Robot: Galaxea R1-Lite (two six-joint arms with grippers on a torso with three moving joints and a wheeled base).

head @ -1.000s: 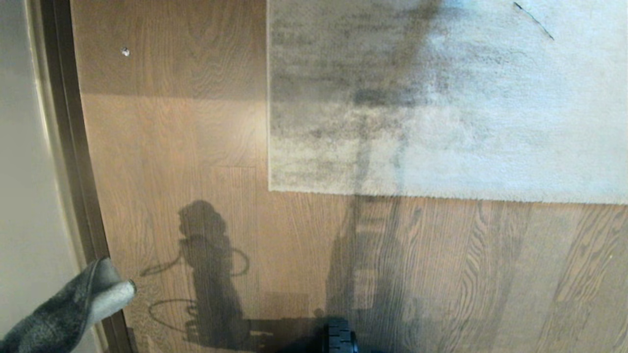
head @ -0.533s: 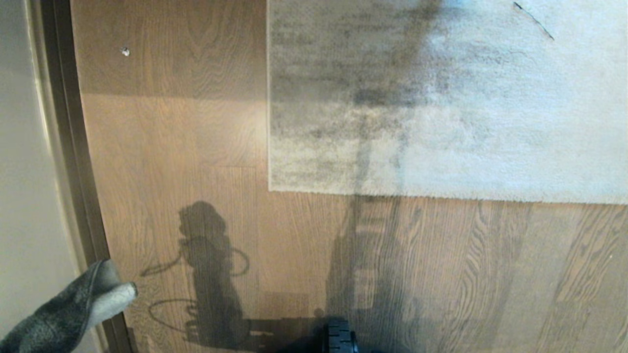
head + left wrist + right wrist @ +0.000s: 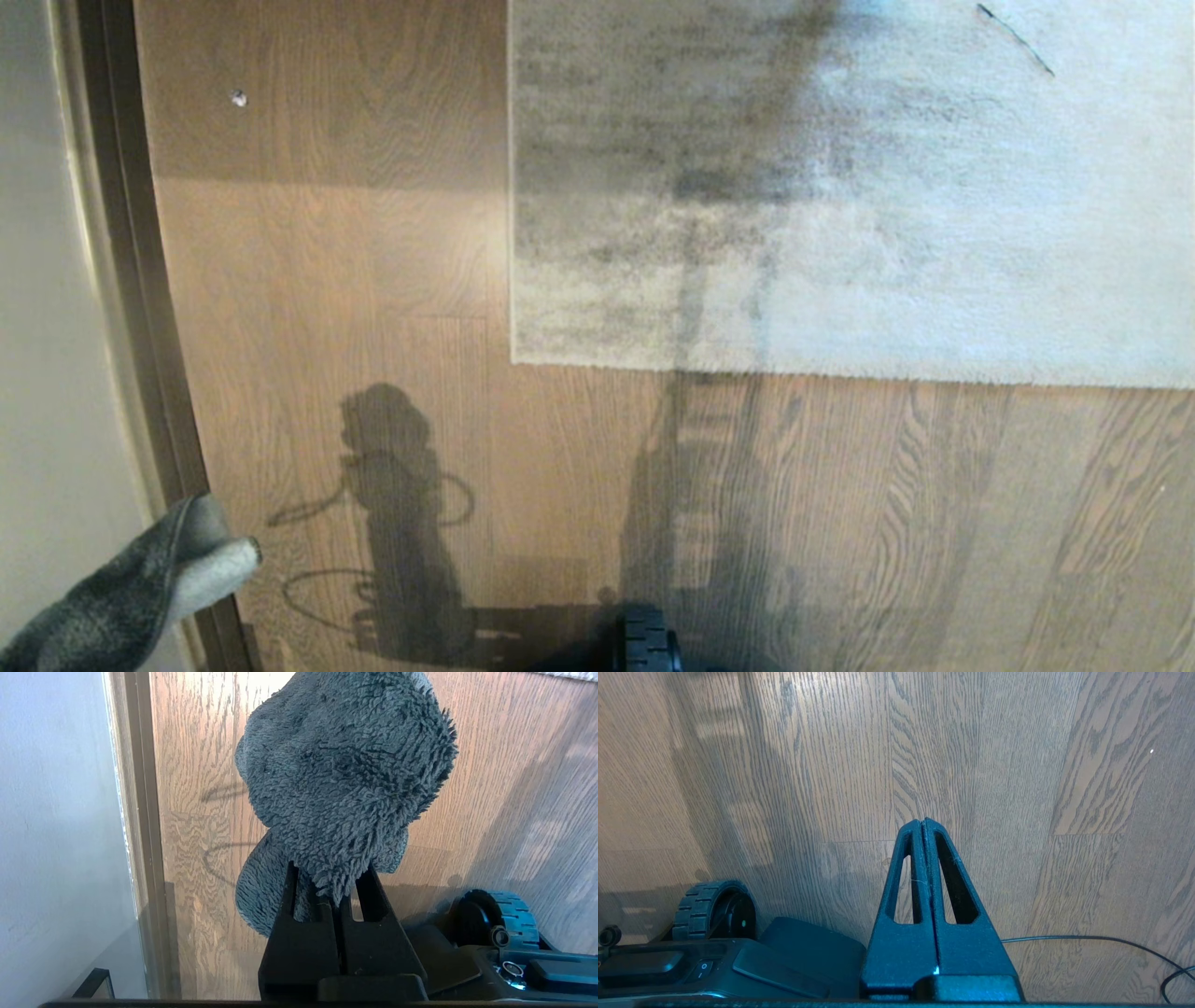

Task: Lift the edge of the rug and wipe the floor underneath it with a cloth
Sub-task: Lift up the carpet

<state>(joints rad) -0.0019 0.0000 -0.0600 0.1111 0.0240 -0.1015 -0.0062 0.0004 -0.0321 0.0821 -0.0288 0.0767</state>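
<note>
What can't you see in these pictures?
- Floor under the pale grey-beige rug: head view, the flat rug covers it.
- Left gripper tips: left wrist view, buried in the dark grey fuzzy cloth.
- Same cloth: head view, cut off by the corner.
- Both arms: head view, out of frame.

Looking down at the floor (image 3: 373, 280), warm brown wood-grain planks running up to a dark skirting strip (image 3: 140, 280) along the left wall. Lying flat on it, a pale grey-beige rug with darker streaks, its rug edge (image 3: 840, 373) and corner (image 3: 513, 359) resting straight on the planks. Also touching the boards: a black ribbed wheel (image 3: 644, 644), a thin black cable (image 3: 1111, 940), and a small pale speck (image 3: 239, 97) well apart from the rug.
</note>
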